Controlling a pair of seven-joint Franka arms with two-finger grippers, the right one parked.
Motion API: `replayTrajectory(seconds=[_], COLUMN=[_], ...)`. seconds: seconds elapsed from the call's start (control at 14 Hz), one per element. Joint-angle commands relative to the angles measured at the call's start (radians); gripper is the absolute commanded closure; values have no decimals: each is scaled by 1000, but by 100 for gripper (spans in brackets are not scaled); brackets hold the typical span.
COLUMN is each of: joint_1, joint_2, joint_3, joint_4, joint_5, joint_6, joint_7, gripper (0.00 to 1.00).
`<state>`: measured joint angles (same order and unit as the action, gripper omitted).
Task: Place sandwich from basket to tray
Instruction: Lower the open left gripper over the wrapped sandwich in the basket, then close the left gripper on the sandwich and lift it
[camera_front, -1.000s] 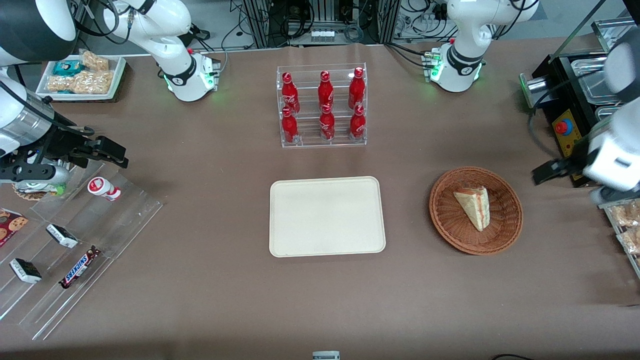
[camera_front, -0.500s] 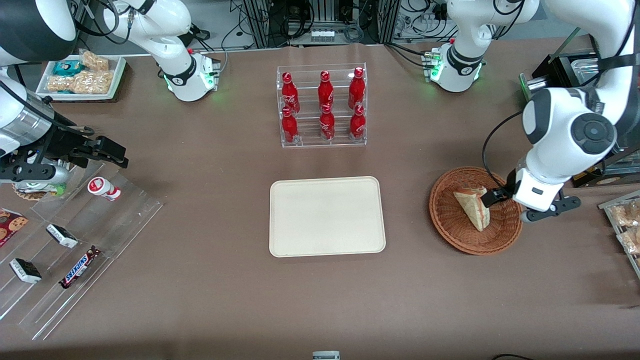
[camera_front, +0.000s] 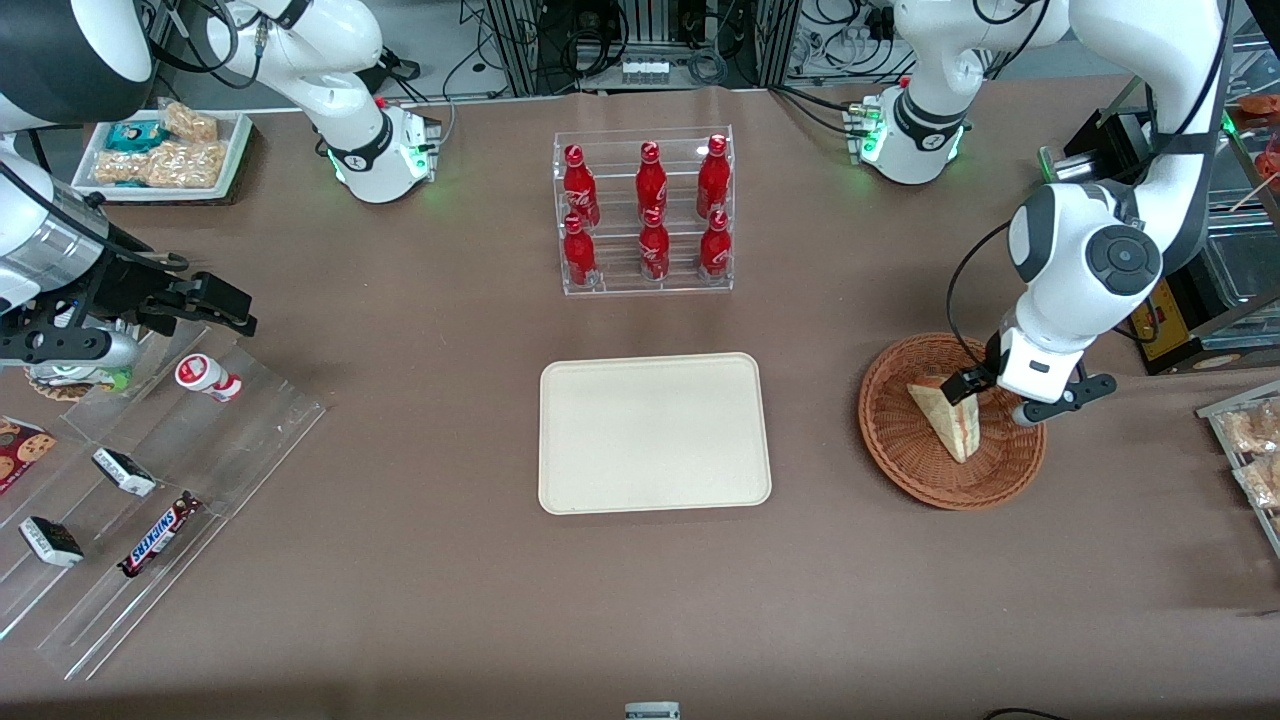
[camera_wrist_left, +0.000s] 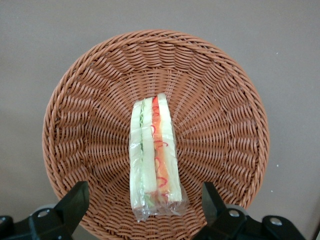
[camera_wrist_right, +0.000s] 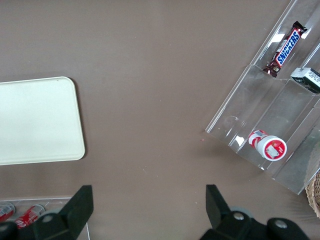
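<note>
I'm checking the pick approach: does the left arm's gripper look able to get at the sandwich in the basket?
Probably yes. The gripper hangs open right above the sandwich, which lies alone in the basket, nothing covering it.

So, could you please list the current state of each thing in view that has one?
Sandwich: wrapped, lying in the basket, not gripped.
Basket: holds only the sandwich.
Tray: nothing on it.
Claw: open, above the basket, fingers spread either side of the sandwich's edge.
Bottle rack: upright, six red bottles standing in it.
Snickers bar: lying in the clear stepped display.
</note>
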<state>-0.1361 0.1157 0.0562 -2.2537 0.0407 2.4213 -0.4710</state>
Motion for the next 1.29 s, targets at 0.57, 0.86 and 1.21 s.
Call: replayTrajectory(seconds=[0.57,0.86,1.21], joint_1=[-11,-11,-23], joint_2=[105,107,54], joint_3=[1,-3,-143], joint_4=[-67,0,308], joint_5=[-8,-8,-5], joint_6=[167,132,-296], joint_7=[-58,-92,-94], gripper=[76,100,100])
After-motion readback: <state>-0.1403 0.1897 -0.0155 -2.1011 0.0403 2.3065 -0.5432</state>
